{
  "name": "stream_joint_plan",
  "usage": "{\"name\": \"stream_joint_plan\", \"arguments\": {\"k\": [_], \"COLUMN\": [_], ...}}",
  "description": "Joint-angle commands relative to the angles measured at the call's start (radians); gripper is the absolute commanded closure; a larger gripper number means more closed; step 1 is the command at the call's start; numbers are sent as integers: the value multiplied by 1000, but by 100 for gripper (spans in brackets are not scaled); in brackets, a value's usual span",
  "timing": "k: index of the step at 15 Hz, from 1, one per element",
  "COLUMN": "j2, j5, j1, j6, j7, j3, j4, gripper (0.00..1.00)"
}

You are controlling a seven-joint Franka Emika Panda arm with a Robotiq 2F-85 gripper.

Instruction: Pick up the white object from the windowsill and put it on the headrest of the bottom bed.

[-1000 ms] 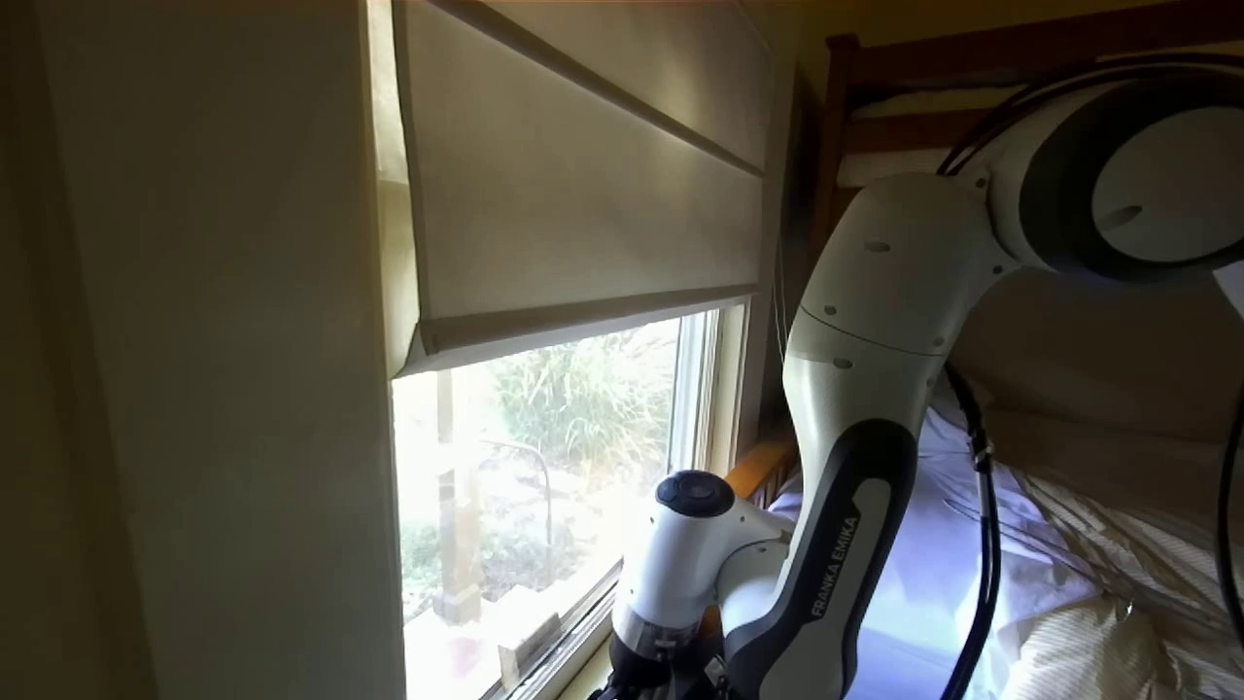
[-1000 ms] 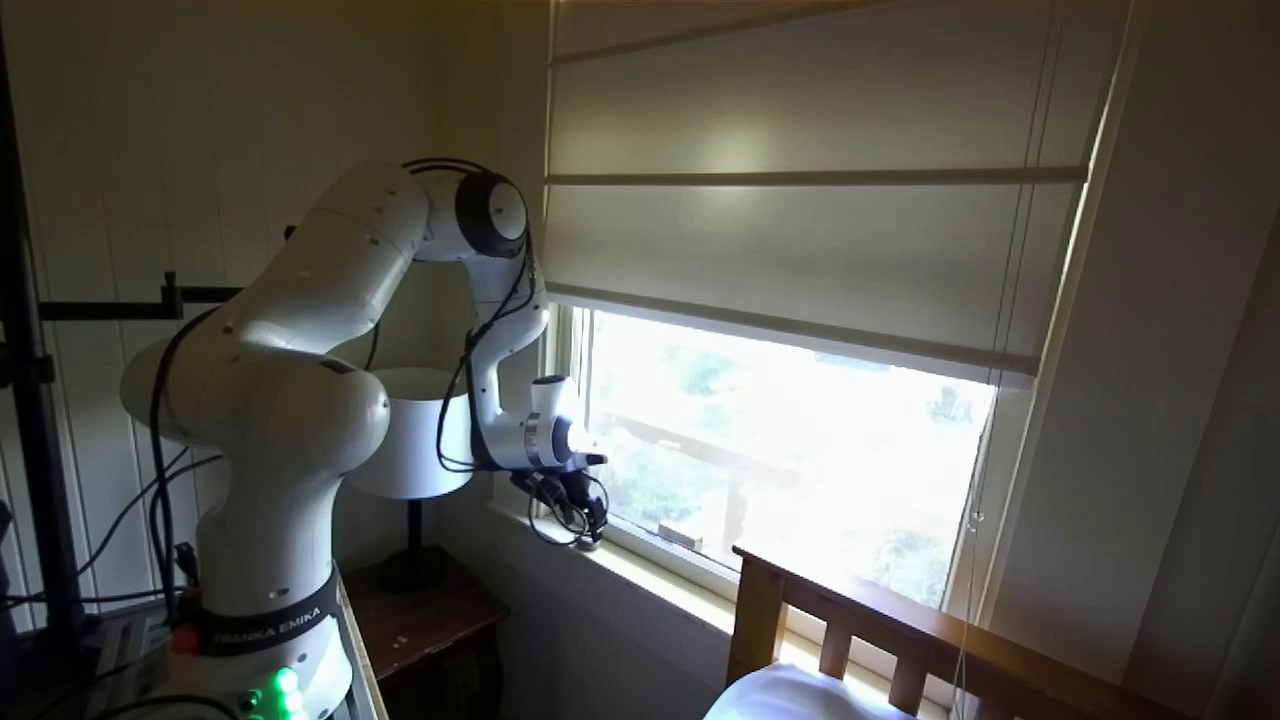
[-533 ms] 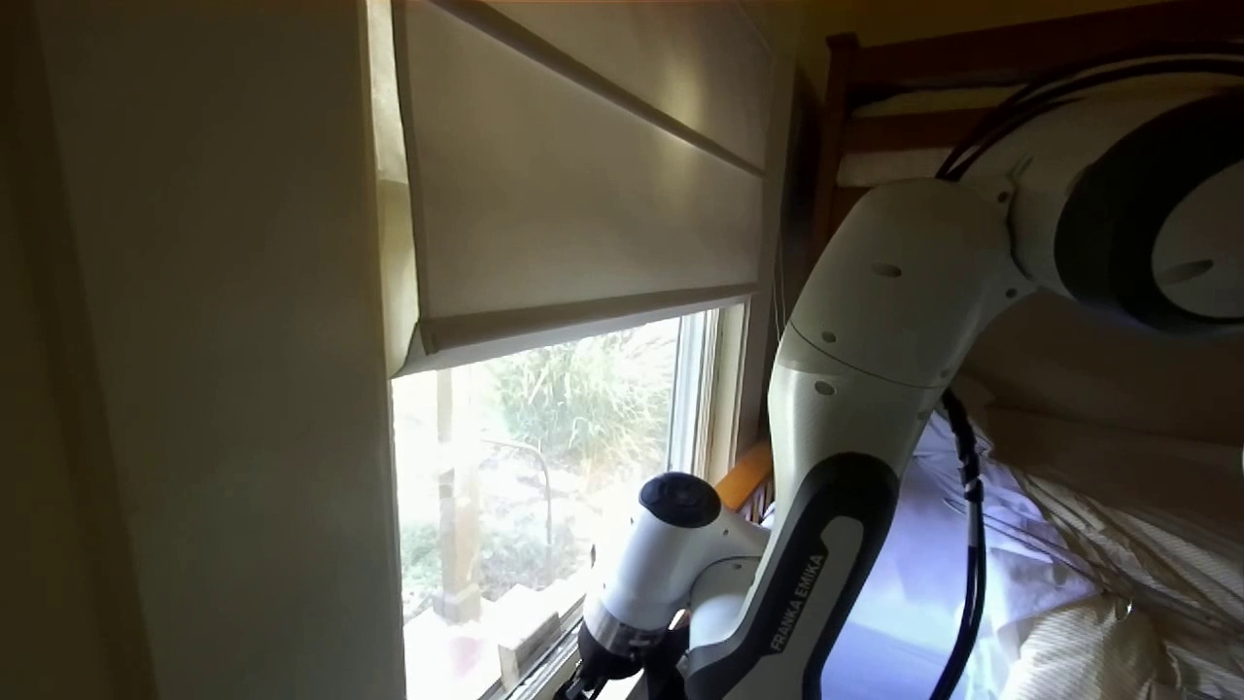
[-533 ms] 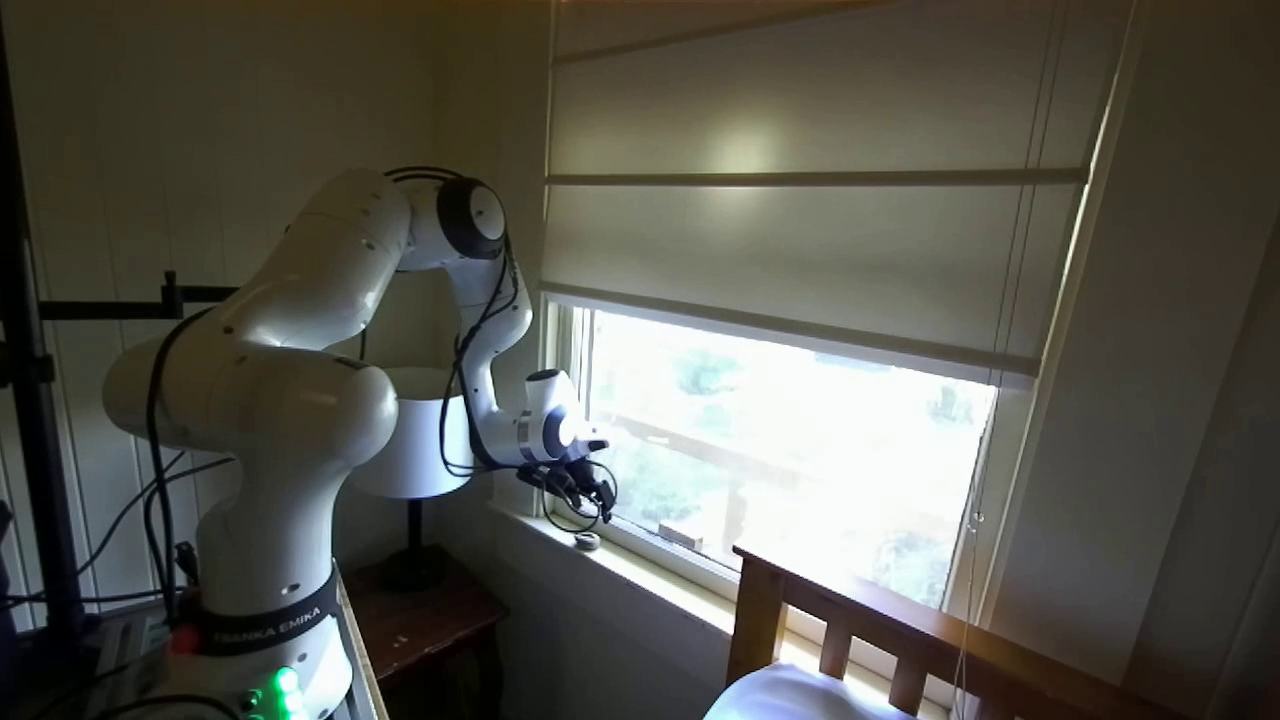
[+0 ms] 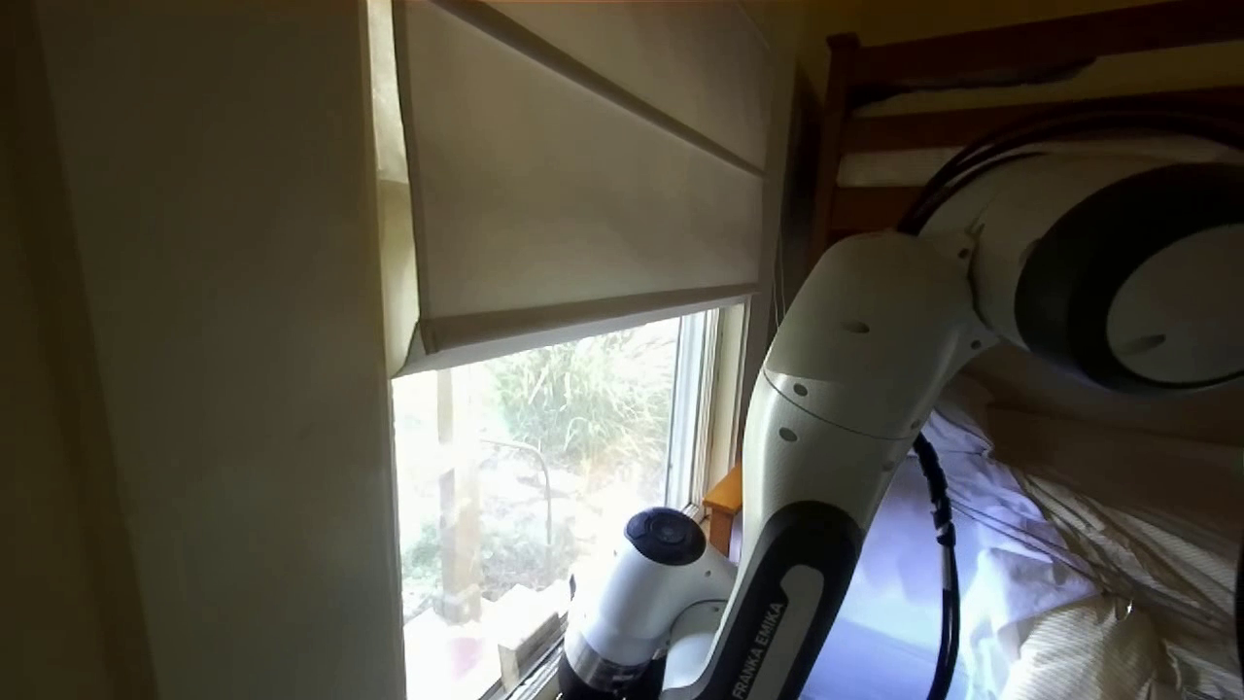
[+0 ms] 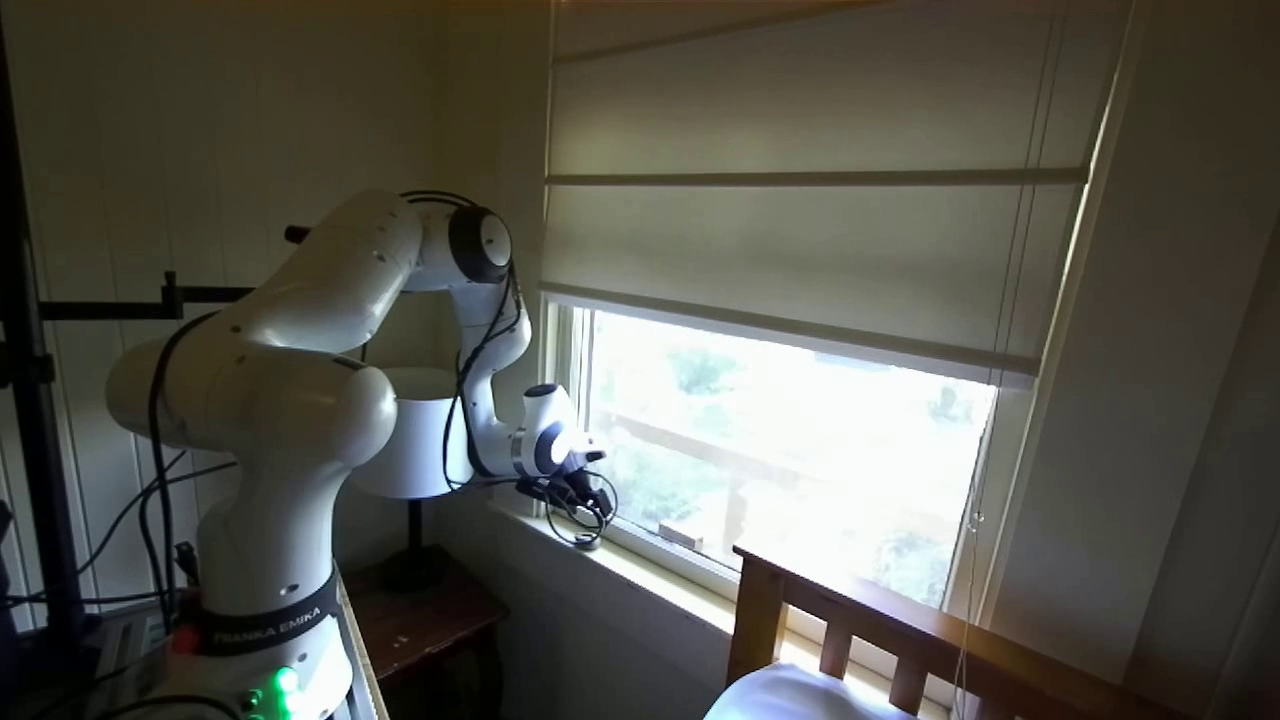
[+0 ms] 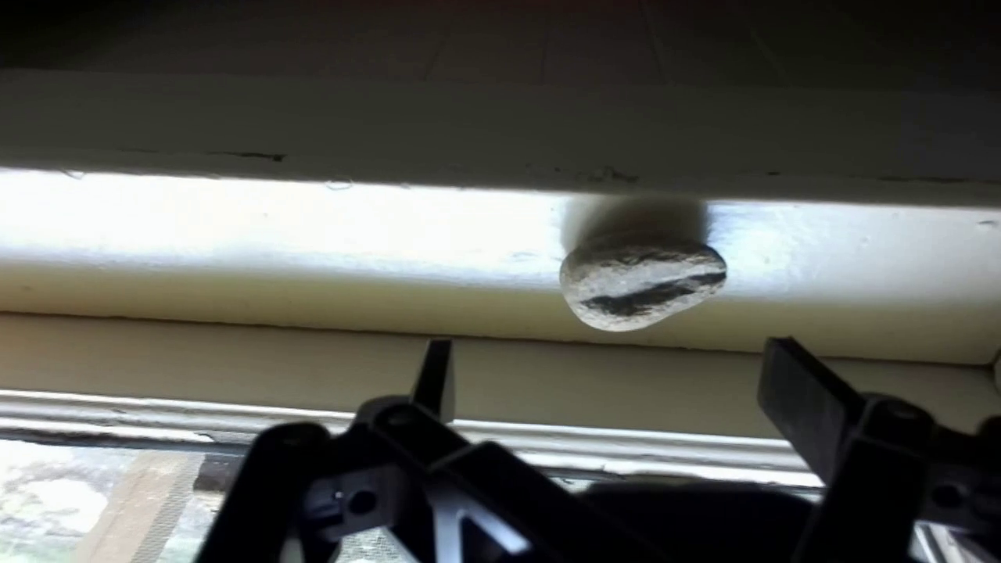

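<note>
At the far left in an exterior view, a black pole (image 6: 40,450) stands before a pale panelled wall (image 6: 130,200). Next comes the white Franka Emika Panda arm (image 6: 300,420), a green light (image 6: 288,682) glowing at its base; it rises, bends over at the elbow and reaches toward the window (image 6: 800,450). Behind it, a table lamp (image 6: 412,460) with a white drum shade stands on a reddish-brown side table (image 6: 425,620).

To the right, the gripper (image 7: 611,375) hangs over the pale windowsill (image 6: 665,588), toward the sill's left end. The wrist view shows its two black fingers (image 7: 805,400) spread well apart. The task's thing, a grey-white stone (image 7: 641,283) with a dark streak, lies on the windowsill past the fingertips, apart from both; in that view it sits within the breadth of the gap, closer to the finger on the right, and its shadow falls toward the sill's front edge.

Farther right, a beige blind (image 6: 800,240) covers the window's upper part, and the glass below is bright with daylight. The headrest (image 6: 850,600), an orange-brown slatted end board with a narrow flat top, stands well apart from the stone and shows in both exterior views. Beside it lies the bottom bed (image 5: 889,603) in rumpled white-lavender sheets. Above the bed run dark wooden upper bunk rails (image 5: 957,58), partly hidden by the arm.
</note>
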Motion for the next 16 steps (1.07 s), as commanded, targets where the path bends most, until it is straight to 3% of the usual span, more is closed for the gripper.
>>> {"name": "stream_joint_plan", "arguments": {"k": [1,6,16], "j2": [64,113,189], "j5": [32,40,35], "j1": [-75,-111,-104], "j6": [-12,-44,-96], "j7": [-85,-99,-82], "j3": [70,97,108], "j4": [104,179,264], "gripper": [0,0,0]}}
